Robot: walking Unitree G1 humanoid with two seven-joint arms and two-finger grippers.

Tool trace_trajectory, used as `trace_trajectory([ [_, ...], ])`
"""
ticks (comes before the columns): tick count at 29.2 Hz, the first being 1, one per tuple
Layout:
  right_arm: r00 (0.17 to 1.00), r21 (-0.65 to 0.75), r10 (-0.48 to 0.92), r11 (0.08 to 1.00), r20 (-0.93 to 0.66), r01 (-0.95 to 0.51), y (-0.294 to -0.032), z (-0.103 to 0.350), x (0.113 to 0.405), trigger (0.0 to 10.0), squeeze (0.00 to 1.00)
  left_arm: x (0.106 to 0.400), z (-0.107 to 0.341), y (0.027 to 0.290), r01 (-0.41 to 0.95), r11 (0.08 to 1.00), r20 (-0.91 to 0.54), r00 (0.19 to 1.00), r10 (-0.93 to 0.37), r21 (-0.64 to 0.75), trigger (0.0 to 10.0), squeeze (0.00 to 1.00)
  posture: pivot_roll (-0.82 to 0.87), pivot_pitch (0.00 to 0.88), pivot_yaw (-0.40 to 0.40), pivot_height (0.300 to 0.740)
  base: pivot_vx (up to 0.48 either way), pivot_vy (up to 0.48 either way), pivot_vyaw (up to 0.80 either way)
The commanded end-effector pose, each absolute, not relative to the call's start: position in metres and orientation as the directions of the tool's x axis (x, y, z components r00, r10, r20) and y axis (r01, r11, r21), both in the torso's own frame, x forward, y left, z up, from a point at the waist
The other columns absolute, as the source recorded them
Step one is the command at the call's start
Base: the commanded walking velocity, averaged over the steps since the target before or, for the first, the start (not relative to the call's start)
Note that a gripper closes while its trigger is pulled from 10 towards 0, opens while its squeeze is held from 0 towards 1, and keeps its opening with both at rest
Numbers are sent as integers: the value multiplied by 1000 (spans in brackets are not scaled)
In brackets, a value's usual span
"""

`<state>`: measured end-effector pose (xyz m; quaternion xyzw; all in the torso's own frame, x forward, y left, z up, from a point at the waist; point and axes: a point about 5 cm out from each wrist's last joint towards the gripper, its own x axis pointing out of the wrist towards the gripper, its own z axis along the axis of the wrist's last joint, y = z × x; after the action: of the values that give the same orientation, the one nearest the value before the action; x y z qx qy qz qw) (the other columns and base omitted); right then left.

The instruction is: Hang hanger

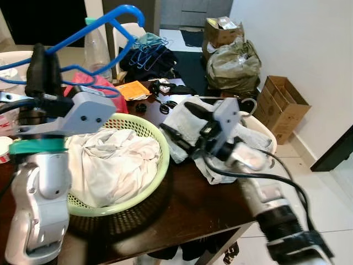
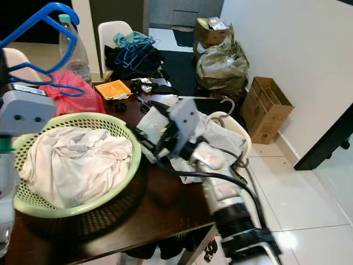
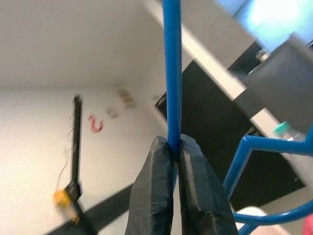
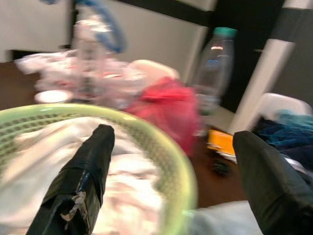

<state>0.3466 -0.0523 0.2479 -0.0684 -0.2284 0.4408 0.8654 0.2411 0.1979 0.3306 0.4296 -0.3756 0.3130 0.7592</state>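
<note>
My left gripper (image 1: 39, 58) is raised at the upper left and shut on a blue plastic hanger (image 1: 128, 8), whose hook points up and away from me. In the left wrist view the two black fingers (image 3: 156, 186) pinch the hanger's straight bar (image 3: 172, 73). My right gripper (image 1: 185, 124) is open and hovers over the table just right of a green laundry basket (image 1: 161, 165). Its fingers (image 4: 83, 171) point toward the basket's rim and hold nothing. Crumpled white cloth (image 1: 110, 160) lies in the basket.
A clear bottle (image 1: 96, 47) and a red bag (image 2: 77, 94) stand behind the basket. More white cloth (image 2: 220, 135) and a white chair sit on the right. A far chair holds dark clothes and hangers (image 1: 149, 52). A cardboard box (image 1: 281, 105) and bags stand by the wall.
</note>
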Motion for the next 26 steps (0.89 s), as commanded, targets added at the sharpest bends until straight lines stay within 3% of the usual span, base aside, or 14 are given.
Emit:
trace_trajectory([
  [1, 521, -277, 822, 569, 232, -774, -4, 228, 349, 10000, 0, 233, 335, 197, -828, 410, 861, 481, 167, 383, 10000, 0, 209, 126, -52, 740, 0, 0, 0],
  [2, 521, -277, 822, 569, 232, -774, -4, 228, 349, 10000, 0, 233, 335, 197, -828, 410, 861, 481, 167, 383, 10000, 0, 209, 126, -52, 740, 0, 0, 0],
  [3, 518, -265, 833, 554, 197, -790, 20, 226, 348, 10000, 0, 232, 335, 196, -829, 407, 863, 478, 164, 382, 10000, 0, 212, 130, -54, 740, 0, 0, 0],
  [5, 518, -265, 833, 554, 197, -790, 20, 226, 348, 10000, 0, 232, 335, 196, -829, 407, 863, 478, 164, 382, 10000, 0, 212, 130, -54, 740, 0, 0, 0],
  [7, 508, -263, 855, 517, 107, -814, 51, 227, 348, 10000, 0, 233, 333, 190, -816, 422, 859, 490, 146, 394, 10000, 0, 222, 145, -65, 740, 0, 0, 0],
  [11, 489, -234, 872, 483, 36, -844, 68, 228, 346, 10000, 0, 233, 331, 184, -805, 432, 854, 503, 136, 406, 10000, 0, 235, 166, -77, 740, 0, 0, 0],
  [20, 487, -234, 869, 457, -87, -858, 78, 222, 347, 10000, 0, 228, 326, 177, -789, 433, 835, 534, 132, 436, 10000, 0, 265, 228, -97, 740, 0, 0, 0],
  [26, 402, -192, 901, 371, -161, -909, 82, 214, 344, 10000, 0, 224, 323, 176, -780, 430, 823, 552, 133, 454, 10000, 0, 276, 255, -103, 740, 0, 0, 0],
])
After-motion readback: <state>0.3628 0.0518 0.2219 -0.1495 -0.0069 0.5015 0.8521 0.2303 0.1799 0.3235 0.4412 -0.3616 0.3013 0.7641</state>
